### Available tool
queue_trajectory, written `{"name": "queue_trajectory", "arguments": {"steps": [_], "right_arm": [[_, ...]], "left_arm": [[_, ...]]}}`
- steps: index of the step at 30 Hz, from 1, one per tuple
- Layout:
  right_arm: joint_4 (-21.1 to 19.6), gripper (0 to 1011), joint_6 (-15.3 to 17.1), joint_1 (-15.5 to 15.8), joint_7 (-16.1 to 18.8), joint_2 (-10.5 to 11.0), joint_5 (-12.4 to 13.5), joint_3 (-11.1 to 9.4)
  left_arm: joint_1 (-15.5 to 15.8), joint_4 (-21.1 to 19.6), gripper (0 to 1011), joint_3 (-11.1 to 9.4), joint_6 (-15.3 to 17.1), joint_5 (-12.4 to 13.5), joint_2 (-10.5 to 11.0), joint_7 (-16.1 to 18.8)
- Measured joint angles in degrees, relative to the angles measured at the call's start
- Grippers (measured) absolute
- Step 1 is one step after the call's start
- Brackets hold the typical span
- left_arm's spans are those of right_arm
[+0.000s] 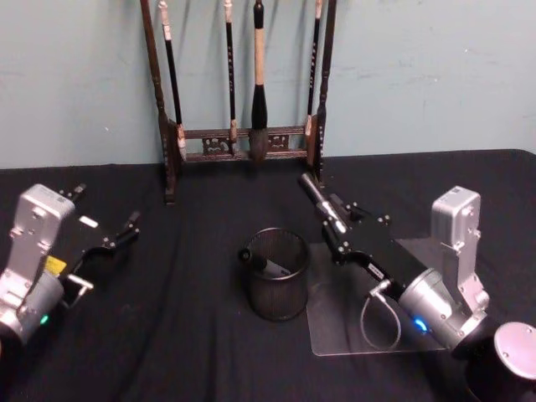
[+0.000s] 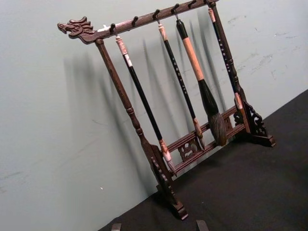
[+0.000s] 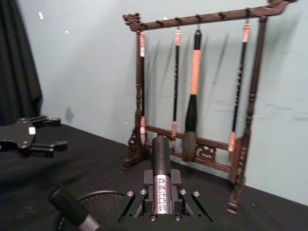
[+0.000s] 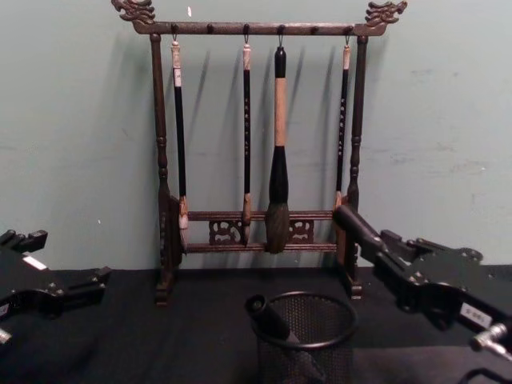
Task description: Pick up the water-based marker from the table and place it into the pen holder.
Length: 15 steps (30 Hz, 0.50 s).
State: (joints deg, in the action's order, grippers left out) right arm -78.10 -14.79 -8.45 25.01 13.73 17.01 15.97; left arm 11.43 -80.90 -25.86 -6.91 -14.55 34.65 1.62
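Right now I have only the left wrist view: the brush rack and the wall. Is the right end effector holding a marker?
Observer: Yes. The right end effector is shut on a dark marker, whose free end points toward the brush rack.
Operator: Where does the pen holder stand relative to that marker?
Observer: The pen holder stands on the table to the marker's left and nearer the robot. The marker is not over its opening.
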Motion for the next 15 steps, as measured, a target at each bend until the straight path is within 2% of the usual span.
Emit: {"name": "queue_trajectory", "arguments": {"steps": [4, 15], "right_arm": [[1.14, 213, -0.31, -2.04, 1.76, 0.13, 0.41, 1.37], [4.61, 213, -1.66, -6.09, 2.99, -0.69, 0.36, 3.92]], "left_arm": [[0.00, 0.00, 1009, 0.00, 0.00, 0.00, 0.00, 0.00], [0.00, 0.00, 1009, 0.00, 0.00, 0.00, 0.00, 0.00]]}}
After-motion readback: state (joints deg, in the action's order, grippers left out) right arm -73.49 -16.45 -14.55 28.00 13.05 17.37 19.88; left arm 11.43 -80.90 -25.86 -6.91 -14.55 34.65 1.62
